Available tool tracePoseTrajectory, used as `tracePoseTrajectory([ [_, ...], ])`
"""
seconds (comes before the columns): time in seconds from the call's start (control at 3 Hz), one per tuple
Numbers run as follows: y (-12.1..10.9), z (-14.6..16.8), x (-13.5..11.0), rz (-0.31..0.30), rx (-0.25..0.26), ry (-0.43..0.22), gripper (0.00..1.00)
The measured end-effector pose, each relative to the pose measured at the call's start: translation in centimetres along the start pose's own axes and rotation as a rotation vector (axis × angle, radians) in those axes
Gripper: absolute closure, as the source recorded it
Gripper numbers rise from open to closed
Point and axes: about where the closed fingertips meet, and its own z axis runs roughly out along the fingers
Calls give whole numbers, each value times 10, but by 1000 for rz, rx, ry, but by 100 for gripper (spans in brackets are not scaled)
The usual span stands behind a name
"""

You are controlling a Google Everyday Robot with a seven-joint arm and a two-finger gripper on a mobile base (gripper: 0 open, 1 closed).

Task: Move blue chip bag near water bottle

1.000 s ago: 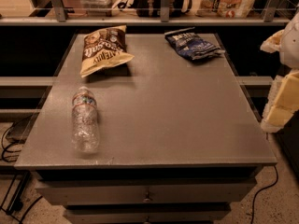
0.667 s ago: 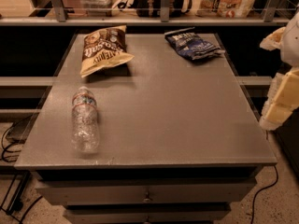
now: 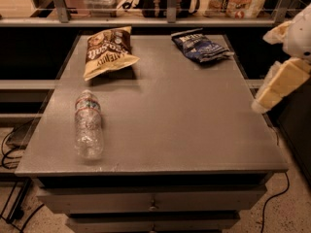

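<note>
The blue chip bag [image 3: 200, 46] lies flat at the far right corner of the grey table [image 3: 184, 130]. The water bottle [image 3: 88, 125] lies on its side near the front left, with its cap pointing away from me. My gripper [image 3: 266, 97] hangs at the right edge of the view, just off the table's right side. Its cream-coloured end points down and to the left. It is well in front of the blue bag and far from the bottle, and it holds nothing that I can see.
A brown-and-yellow chip bag [image 3: 108, 50] lies at the far left of the table. A shelf rail [image 3: 165, 21] with boxes and bags behind it runs along the back. Drawers [image 3: 153, 203] sit below the tabletop, and cables [image 3: 9, 149] lie on the floor at the left.
My gripper has moved a little to the left, toward the table's right edge. The bags and the bottle have not moved.
</note>
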Motion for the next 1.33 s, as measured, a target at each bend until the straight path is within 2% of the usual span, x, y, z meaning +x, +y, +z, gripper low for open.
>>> tracePoseTrajectory([
  [0.33, -37, 21, -12, 43, 37, -84, 0],
  [0.67, -82, 50, -31, 97, 109, -150, 0],
  [1.0, -74, 46, -29, 87, 94, -140, 0],
  [1.33, -108, 84, -51, 87, 75, -206, 0],
])
